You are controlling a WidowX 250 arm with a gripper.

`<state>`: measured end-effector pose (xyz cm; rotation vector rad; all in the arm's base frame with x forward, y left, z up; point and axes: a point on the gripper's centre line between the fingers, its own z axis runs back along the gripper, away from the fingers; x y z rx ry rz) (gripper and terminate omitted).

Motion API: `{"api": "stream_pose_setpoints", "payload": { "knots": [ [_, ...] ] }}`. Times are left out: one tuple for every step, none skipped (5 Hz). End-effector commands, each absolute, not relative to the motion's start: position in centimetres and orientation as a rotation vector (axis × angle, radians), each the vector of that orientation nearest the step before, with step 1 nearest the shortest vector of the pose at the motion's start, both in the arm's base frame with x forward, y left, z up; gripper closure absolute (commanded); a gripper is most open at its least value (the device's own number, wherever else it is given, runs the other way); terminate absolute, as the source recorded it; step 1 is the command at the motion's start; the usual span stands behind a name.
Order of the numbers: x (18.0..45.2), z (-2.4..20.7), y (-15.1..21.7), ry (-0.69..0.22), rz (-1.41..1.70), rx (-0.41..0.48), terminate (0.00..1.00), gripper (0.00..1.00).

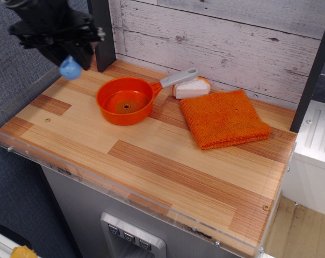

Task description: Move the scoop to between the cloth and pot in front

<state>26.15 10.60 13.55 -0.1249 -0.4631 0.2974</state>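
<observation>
My black gripper [65,54] hangs high above the table's back left corner. It is shut on the scoop [70,68], of which only the light-blue handle end shows below the fingers; the grey bowl is hidden. The orange pot [124,101] with its light grey handle sits on the wooden table right of and below the gripper. The square orange cloth [224,118] lies flat at the back right, apart from the pot.
A white and tan wedge-shaped object [192,87] lies behind the pot handle by the back wall. A dark post [102,32] stands at the back left. A clear plastic rim [124,188] edges the table front.
</observation>
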Motion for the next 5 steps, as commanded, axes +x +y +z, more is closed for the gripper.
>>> {"api": "stream_pose_setpoints", "payload": {
  "knots": [
    [24.0,12.3,4.9,-0.442,0.2,-0.154,0.0,1.0],
    [23.5,9.7,3.6,-0.445,0.167,-0.147,0.0,1.0],
    [23.2,6.6,2.7,-0.416,0.137,-0.126,0.0,1.0],
    [23.0,4.0,1.5,-0.391,0.117,-0.12,0.0,1.0],
    [22.8,2.2,0.6,-0.376,0.097,-0.108,0.0,1.0]
  ]
}}
